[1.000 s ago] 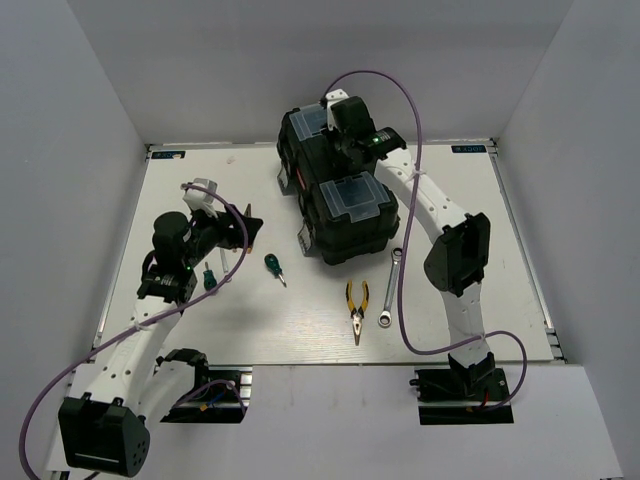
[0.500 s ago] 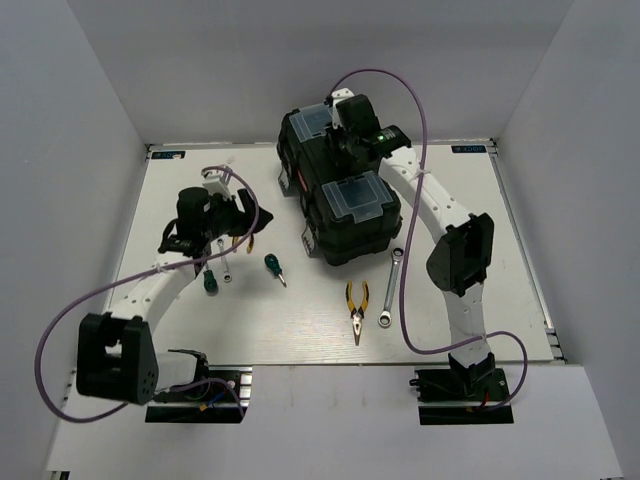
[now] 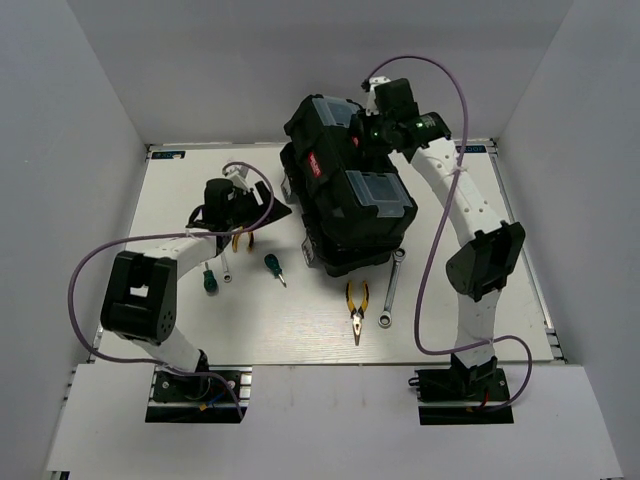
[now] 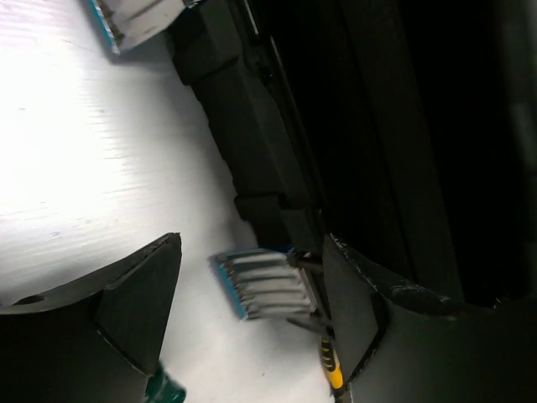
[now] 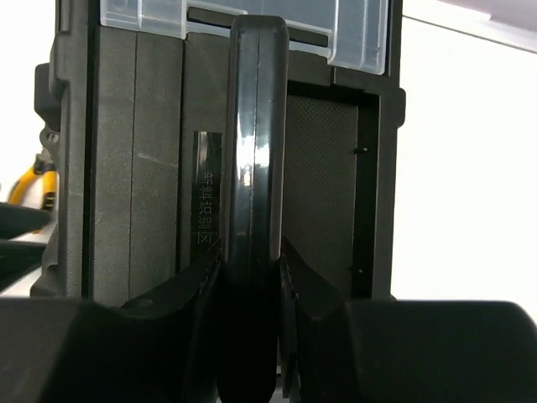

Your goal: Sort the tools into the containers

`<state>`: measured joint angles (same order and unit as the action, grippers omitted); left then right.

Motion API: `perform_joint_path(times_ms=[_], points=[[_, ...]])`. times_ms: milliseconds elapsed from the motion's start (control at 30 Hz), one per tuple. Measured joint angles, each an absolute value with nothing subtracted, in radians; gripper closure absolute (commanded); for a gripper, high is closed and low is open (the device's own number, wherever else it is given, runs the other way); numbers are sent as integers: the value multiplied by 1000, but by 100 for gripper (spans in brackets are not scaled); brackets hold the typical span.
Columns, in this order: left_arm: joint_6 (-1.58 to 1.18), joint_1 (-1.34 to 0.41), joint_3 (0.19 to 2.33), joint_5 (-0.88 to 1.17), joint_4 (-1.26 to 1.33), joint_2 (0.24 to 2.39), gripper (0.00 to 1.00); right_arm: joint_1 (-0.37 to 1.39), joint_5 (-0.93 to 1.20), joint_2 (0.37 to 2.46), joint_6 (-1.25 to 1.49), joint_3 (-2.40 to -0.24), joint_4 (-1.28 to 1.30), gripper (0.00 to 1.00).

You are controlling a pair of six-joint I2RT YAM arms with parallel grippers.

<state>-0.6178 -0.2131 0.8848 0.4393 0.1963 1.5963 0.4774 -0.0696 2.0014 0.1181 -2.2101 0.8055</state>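
While the toolbox's lid sits tipped up over its base, its handle clamped in the right pincer, a slip could drop it shut onto the base. Right arm arches high over it. Left pincer gapes empty, low beside the box's wall.

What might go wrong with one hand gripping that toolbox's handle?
The right hand pinches only the narrow handle, so the lid might slip or swing. The open left hand sits close beside it and might get bumped. The pliers and wrench lie near its front edge; the lid might fall shut onto the base.
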Motion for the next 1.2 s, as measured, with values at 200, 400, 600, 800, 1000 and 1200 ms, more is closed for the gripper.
perform_joint_path(times_ms=[200, 400, 600, 800, 1000, 1200], points=[[-665, -265, 949, 449, 242, 1687, 22, 438, -14, 1982, 158, -2211, 823, 100], [-678, -322, 1061, 449, 245, 1758, 22, 404, 40, 1982, 180, -2211, 830, 100], [-674, -356, 1101, 408, 221, 1810, 22, 361, 90, 1982, 208, -2211, 860, 100], [-669, -360, 1102, 391, 222, 1809, 22, 305, 175, 1981, 258, -2210, 865, 100], [-641, -371, 1108, 351, 163, 1831, 27, 227, 276, 1977, 328, -2187, 859, 100], [-623, -389, 1145, 336, 150, 1859, 27, 154, 369, 1969, 384, -2144, 818, 100]])
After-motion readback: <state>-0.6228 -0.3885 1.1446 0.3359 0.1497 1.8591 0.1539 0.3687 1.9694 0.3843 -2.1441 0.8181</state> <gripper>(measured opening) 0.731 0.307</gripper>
